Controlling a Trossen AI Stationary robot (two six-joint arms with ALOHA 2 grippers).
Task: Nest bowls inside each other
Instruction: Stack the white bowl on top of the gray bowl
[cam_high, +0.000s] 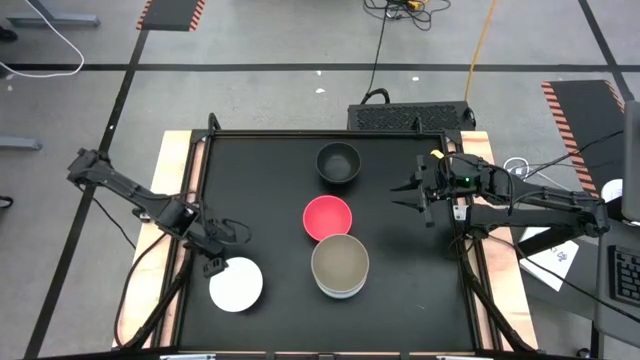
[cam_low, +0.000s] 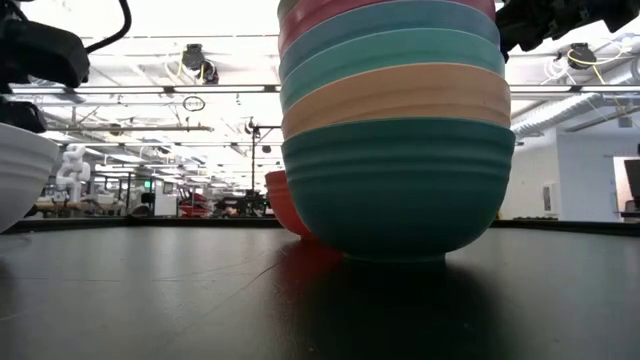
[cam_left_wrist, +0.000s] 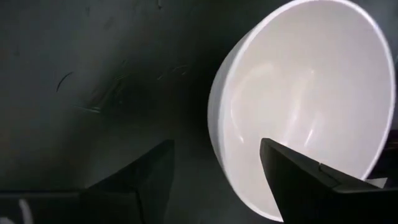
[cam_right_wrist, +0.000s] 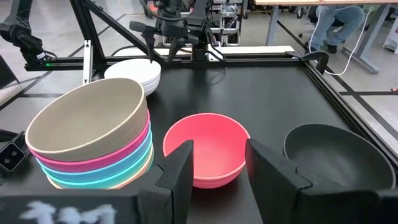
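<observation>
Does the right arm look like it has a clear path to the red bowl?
Probably yes. The right claw hangs open over bare table beside the red bowl, which sits alone between the black bowl and the stack of bowls; nothing lies between them.

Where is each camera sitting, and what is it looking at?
High view: above the table, looking straight down; shows both arms, left gripper by the white bowl.
Low view: at tabletop height, facing the stack of bowls.
Left wrist view: behind the left fingers, over the white bowl.
Right wrist view: behind the right gripper, facing the red bowl.
Shared: high and right wrist views both show the black bowl.
</observation>
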